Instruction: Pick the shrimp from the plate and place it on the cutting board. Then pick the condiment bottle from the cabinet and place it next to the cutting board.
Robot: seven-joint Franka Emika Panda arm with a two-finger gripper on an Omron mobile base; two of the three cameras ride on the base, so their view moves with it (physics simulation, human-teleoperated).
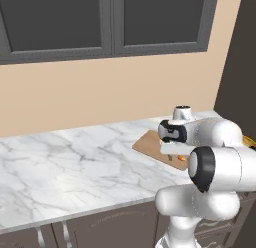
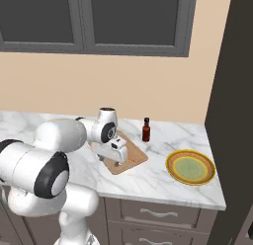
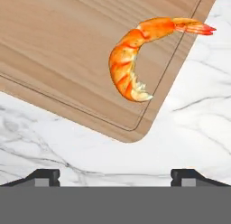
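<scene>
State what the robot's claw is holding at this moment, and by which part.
Nothing is held. The claw is open above the marble counter, and the curled orange shrimp lies free on the light-brown wooden cutting board.

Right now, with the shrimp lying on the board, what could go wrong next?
The shrimp lies near a corner of the cutting board, its tail over the edge, so a bump from the open claw as it rises could push it onto the counter. The condiment bottle already stands on the counter close behind the board; a wide arm swing might knock it over.
</scene>
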